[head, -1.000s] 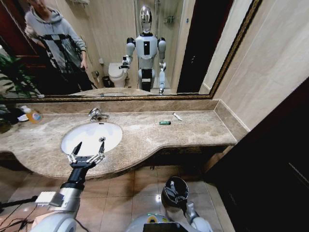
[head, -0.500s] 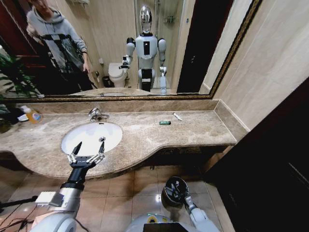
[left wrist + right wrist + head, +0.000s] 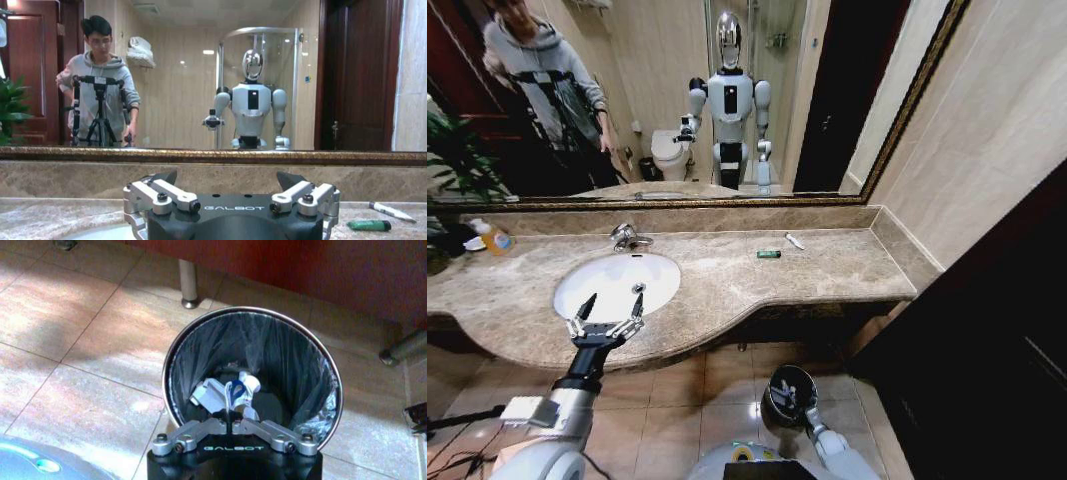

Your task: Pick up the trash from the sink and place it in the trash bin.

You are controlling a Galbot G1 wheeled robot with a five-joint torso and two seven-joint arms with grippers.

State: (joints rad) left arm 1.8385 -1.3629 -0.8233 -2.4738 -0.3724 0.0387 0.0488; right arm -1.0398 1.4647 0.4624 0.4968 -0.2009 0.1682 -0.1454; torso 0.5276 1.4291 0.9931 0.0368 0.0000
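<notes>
Gripper (image 3: pixel 231 416) on my right, pinching the blue-and-white litter (image 3: pixel 235 389) above the trash bin (image 3: pixel 313 352), should release dead centre, not toward its 6 o'clock rim.

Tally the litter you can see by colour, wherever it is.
Green tube, on the counter: 1
White stick, on the counter: 1
Blue-and-white litter in the right gripper, over the trash bin: 1
Total: 3
</notes>
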